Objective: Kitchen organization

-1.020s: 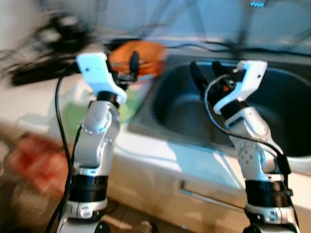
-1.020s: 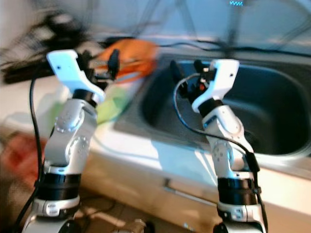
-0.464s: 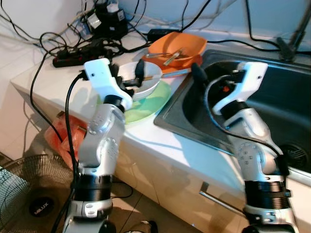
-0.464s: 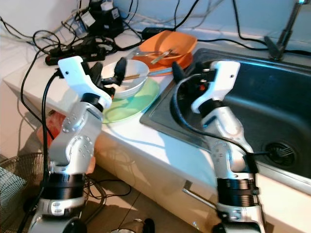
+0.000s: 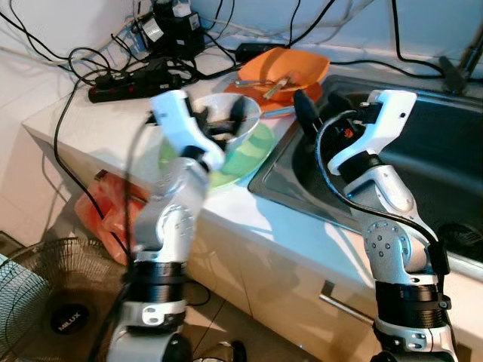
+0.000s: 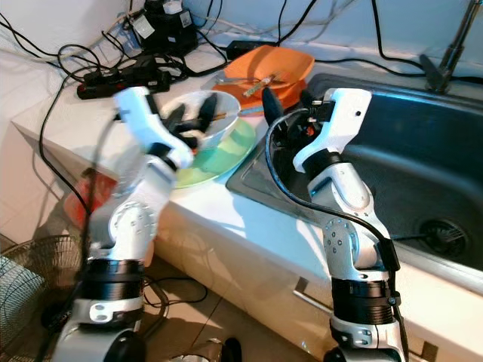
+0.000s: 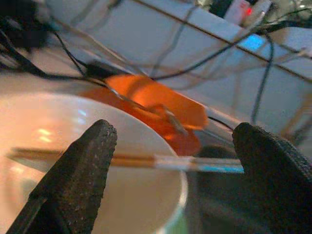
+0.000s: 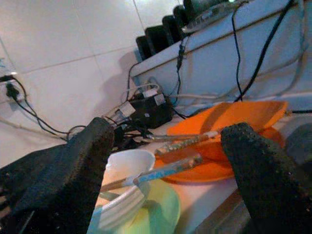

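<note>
A dark sink (image 5: 453,151) fills the right side of the white table (image 5: 98,121). Left of it a white bowl (image 5: 226,121) sits on a green plate (image 5: 253,147), with a utensil (image 7: 146,160) lying across the bowl's rim. Behind them an orange plate (image 5: 290,68) holds cutlery, and a tangle of black cables with a power strip (image 5: 128,79) crowds the back of the table. The left hand (image 5: 223,124), fingers spread, hovers at the bowl. The right hand (image 5: 302,113), fingers spread, hangs over the sink's back-left corner. A fan (image 5: 53,309) stands on the floor.
</note>
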Controlling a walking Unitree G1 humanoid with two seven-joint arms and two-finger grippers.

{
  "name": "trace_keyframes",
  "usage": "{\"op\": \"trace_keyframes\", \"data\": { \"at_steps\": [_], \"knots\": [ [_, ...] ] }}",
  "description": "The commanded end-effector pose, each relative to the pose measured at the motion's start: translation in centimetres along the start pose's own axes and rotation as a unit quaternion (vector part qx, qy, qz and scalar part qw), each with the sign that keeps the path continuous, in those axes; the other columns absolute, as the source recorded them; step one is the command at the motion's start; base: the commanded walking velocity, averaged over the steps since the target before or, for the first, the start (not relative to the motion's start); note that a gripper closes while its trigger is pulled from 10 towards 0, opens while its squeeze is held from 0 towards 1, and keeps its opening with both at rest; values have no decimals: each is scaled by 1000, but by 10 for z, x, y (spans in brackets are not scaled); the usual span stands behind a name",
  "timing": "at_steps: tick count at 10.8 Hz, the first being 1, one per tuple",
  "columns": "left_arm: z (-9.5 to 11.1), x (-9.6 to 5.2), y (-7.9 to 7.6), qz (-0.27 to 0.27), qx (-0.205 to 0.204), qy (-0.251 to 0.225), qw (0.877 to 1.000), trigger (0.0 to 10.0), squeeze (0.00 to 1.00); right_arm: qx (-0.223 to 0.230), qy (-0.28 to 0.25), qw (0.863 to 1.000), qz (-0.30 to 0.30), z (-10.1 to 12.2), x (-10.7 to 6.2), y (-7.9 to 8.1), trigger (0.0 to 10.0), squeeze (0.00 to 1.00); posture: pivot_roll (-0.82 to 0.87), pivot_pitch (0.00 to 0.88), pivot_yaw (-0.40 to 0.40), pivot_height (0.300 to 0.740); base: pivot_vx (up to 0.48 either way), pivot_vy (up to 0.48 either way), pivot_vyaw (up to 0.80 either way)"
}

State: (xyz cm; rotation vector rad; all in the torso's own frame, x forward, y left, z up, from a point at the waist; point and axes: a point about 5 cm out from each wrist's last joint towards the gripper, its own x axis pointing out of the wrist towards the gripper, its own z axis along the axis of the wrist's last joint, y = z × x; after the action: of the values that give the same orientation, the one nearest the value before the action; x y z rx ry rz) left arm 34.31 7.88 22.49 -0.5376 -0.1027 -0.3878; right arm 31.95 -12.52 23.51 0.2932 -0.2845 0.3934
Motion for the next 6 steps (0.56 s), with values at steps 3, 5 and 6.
{"op": "trace_keyframes", "data": {
  "at_steps": [3,5,6],
  "knots": [
    [-2,7,-31,-73,-22,3,997,10000,0,-7,-5,1000,-3,4,0,4,10000,0,65,77,133,740,0,0,0],
    [-7,8,-44,-111,16,7,994,10000,0,-8,-7,1000,-14,5,1,2,10000,0,63,74,133,740,0,0,0],
    [-9,8,-44,-118,49,21,992,10000,0,-8,-7,1000,-16,5,1,2,10000,0,63,74,133,740,0,0,0]
  ]
}}
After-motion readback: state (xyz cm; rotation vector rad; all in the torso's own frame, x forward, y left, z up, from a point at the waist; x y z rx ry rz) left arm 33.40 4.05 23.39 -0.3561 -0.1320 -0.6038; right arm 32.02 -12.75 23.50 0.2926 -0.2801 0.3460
